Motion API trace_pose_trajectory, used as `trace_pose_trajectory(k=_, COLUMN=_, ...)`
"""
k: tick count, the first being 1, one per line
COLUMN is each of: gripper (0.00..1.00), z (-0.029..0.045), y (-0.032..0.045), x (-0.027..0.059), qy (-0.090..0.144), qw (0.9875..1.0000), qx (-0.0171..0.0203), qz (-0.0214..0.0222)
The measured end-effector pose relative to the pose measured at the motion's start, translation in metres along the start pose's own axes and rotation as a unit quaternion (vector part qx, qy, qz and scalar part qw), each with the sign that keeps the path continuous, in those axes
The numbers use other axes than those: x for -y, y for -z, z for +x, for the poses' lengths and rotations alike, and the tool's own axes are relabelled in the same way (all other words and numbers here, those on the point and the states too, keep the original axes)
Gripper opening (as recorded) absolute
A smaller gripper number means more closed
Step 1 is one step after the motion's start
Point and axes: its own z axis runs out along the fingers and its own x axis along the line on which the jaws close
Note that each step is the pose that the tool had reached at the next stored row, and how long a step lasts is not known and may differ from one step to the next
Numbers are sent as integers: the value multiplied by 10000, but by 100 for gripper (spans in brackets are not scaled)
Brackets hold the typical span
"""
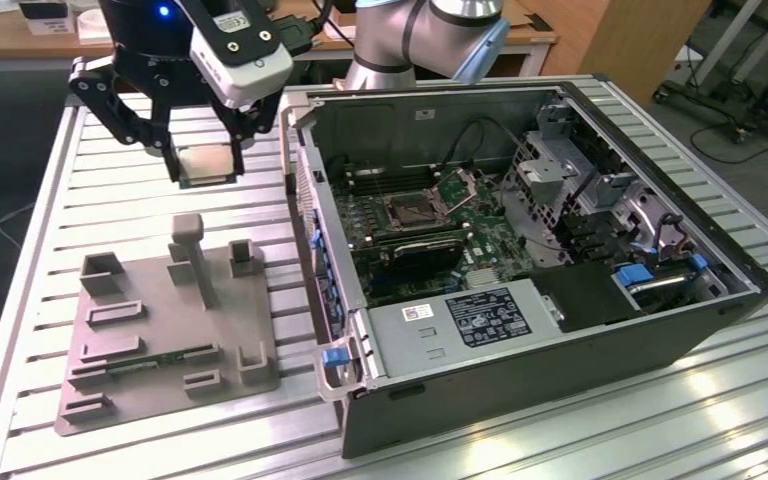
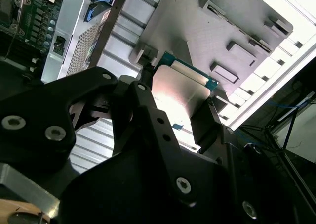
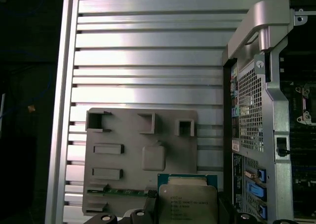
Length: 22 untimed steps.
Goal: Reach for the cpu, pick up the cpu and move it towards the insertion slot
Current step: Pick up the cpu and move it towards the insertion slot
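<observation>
In the upper left of the exterior view, the gripper [image 1: 208, 170] hung above the slatted metal table [image 1: 131, 215], its two black fingers [image 1: 160, 140] pressed onto the cpu [image 1: 209, 158] from either side. The cpu was held clear of everything below it, with a pale tan face turned toward the camera. Lower in that frame a grey tray [image 1: 144, 290] lay flat on the table. A tall post [image 1: 195, 255] and several small blocks rose from it, and a thin green circuit strip [image 1: 144, 363] sat in one of its grooves. The cpu was apart from the tray and higher in the frame than the post.

The open computer case [image 1: 558, 340] took up the middle and right of the exterior view, standing on the same table just beside the tray. Inside it, on the green motherboard [image 1: 491, 235], the insertion slot [image 1: 415, 208] showed as a square metal frame with a dark centre. Its hinged silver plate [image 1: 468, 186] was tilted up beside it. The cpu was well apart from the slot, outside the case wall, toward the exterior view's left.

In the second wrist view the cpu [image 2: 180, 93] showed a shiny silver top and a green rim, pinched between the fingers [image 2: 206, 122], with the tray [image 2: 197, 31] beyond it. In the first wrist view the cpu [image 3: 187, 203] hung in front of the tray [image 3: 123, 135] and the strip [image 3: 123, 191], with the case [image 3: 256, 95] alongside
</observation>
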Motion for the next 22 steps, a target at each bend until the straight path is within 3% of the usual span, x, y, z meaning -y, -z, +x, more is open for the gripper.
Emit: trace_pose_trajectory(k=22, gripper=55, z=-71, y=0, x=1, qy=0, qw=10000, qx=0, qz=0)
